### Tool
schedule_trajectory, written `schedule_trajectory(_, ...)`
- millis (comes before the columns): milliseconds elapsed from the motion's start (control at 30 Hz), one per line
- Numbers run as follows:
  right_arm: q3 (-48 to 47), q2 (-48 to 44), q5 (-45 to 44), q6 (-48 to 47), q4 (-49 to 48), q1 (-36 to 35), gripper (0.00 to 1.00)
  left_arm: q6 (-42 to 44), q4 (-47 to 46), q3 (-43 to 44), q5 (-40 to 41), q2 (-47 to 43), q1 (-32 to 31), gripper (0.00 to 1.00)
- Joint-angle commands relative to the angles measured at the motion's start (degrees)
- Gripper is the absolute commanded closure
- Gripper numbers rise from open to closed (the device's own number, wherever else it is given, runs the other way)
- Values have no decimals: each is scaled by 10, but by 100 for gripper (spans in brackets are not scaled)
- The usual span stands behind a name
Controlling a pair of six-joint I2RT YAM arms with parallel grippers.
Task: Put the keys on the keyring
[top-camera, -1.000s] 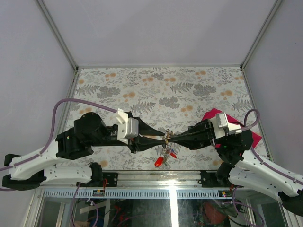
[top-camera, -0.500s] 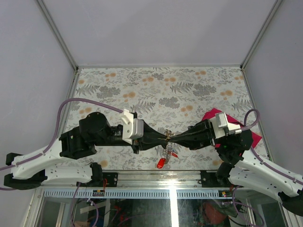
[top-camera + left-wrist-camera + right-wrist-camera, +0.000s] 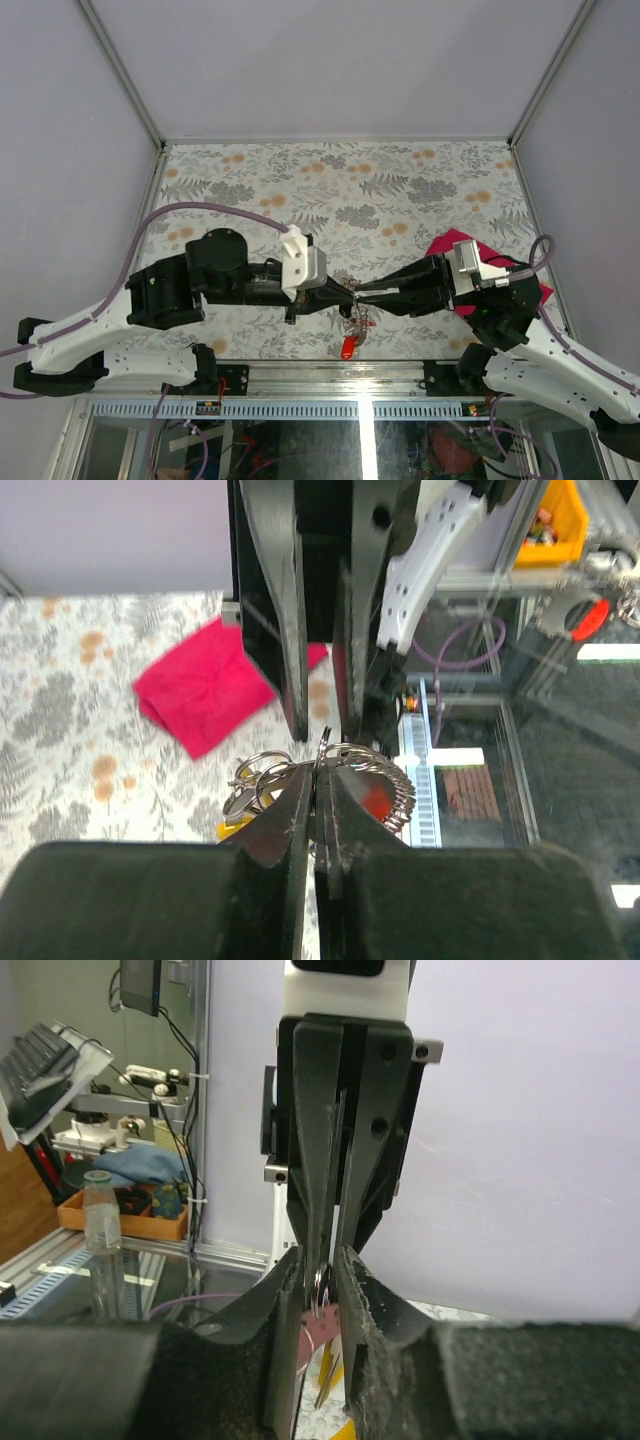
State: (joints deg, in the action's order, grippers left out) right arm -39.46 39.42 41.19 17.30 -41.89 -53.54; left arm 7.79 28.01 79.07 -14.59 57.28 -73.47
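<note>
- The table (image 3: 250, 190) is covered in a floral pattern. The two grippers are seen tip to tip above the middle of its near edge.
- The left gripper (image 3: 345, 293) is pointed toward the right edge, with its fingers (image 3: 290, 810) pressed together on the keyring (image 3: 352, 754).
- The right gripper (image 3: 362, 292) is pointed toward the left edge. Its fingers (image 3: 290, 1280) are held slightly apart with the ring between them. Whether it is touched by them cannot be told.
- One magenta cloth (image 3: 445, 245) is laid flat near the right edge, partly hidden under the right arm.
- The keys (image 3: 352, 325) are hung in one bunch from the pinched ring, just below the fingertips. In the overhead view its long axis is run from the fingertips toward the near edge, with one red head (image 3: 347, 349) at the end farthest from the fingers. A yellow head (image 3: 229, 829) is glimpsed in the left wrist view. The full number of keys cannot be counted.
- Several thin silvery loops are bunched beside the pinched ring. Their number cannot be told.
</note>
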Motion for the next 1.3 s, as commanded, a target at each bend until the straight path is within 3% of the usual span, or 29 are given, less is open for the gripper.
schedule_trajectory(0,-54,-24,-23,-93,150,0,72,26,158,80,33,43,-1,100)
schedule_trajectory(167,-58,-24,-40,-146,252,0,66,42,289,161,70,103,-2,100)
schedule_trajectory(433,-35,2,-40,-154,260,0,61,47,429,259,136,194,-1,100)
schedule_trajectory(1267,3,56,-21,-106,156,0,66,56,433,265,145,206,-2,100)
